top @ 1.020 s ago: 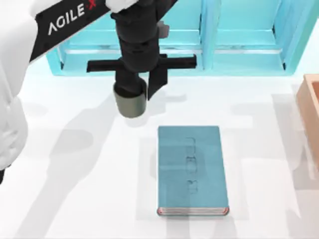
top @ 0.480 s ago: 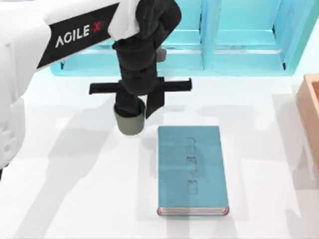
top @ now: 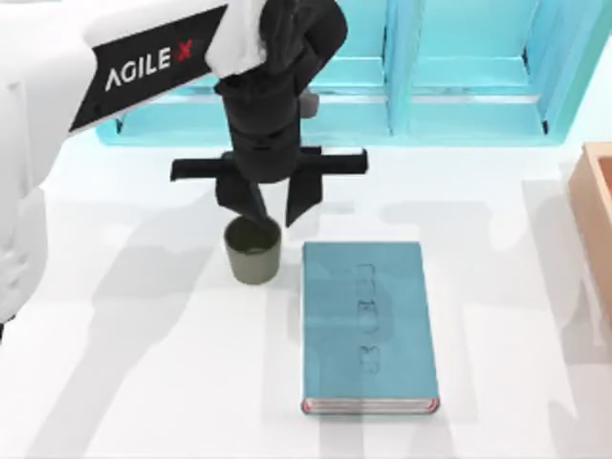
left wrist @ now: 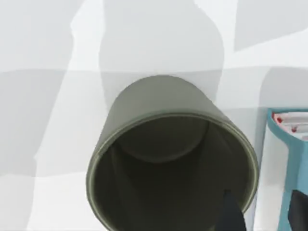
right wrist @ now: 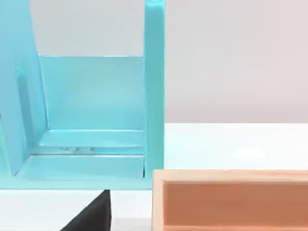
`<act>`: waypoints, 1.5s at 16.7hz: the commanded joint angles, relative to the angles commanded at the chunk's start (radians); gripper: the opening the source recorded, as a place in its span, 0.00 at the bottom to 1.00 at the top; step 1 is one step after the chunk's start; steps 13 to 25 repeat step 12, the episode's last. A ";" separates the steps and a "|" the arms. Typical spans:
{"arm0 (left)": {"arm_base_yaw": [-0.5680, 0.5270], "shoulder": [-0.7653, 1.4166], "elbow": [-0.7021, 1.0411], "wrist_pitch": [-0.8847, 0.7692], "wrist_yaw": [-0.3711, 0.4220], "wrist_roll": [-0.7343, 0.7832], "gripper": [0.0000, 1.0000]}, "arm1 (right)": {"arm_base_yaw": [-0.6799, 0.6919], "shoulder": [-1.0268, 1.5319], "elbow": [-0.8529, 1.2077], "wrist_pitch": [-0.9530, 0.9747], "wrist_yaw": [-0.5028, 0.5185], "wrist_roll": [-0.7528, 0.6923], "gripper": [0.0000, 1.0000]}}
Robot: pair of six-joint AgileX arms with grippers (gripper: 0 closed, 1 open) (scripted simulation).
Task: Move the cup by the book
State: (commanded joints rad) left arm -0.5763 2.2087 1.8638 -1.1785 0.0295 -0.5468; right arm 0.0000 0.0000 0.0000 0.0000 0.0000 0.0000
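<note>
Book (top: 370, 327) flat on white counter (top: 143, 382), spine side near cup (top: 253, 251). Cup upright just left of book's far corner, small gap. Left end effector (top: 273, 203) above cup, fingers spread, holding nothing. Cyan shelf unit (top: 459, 86) along far edge; wooden box (top: 595, 206) at right.

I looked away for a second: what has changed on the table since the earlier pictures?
The left end effector carried the cup down toward the book, set it on the table just off the book's far left corner, and let go; its fingers now stand open above the rim. The book, shelf unit and wooden box stayed put.
</note>
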 joint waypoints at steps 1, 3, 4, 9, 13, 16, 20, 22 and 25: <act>0.000 0.000 0.000 0.000 0.000 0.000 0.60 | 0.000 0.000 0.000 0.000 0.000 0.000 1.00; 0.000 0.000 0.000 0.000 0.000 0.000 0.75 | 0.000 0.000 0.000 0.000 0.000 0.000 1.00; 0.000 0.000 0.000 0.000 0.000 0.000 0.83 | 0.000 0.000 0.000 0.000 0.000 0.000 1.00; 0.000 0.000 0.000 0.000 0.000 0.000 1.00 | 0.000 0.000 0.000 0.000 0.000 0.000 1.00; 0.000 0.000 0.000 0.000 0.000 0.000 1.00 | 0.000 0.000 0.000 0.000 0.000 0.000 1.00; 0.000 0.000 0.000 0.000 0.000 0.000 1.00 | 0.000 0.000 0.000 0.000 0.000 0.000 1.00; 0.000 0.000 0.000 0.000 0.000 0.000 1.00 | 0.000 0.000 0.000 0.000 0.000 0.000 1.00; 0.000 0.000 0.000 0.000 0.000 0.000 1.00 | 0.000 0.000 0.000 0.000 0.000 0.000 1.00; 0.000 0.000 0.000 0.000 0.000 0.000 1.00 | 0.000 0.000 0.000 0.000 0.000 0.000 1.00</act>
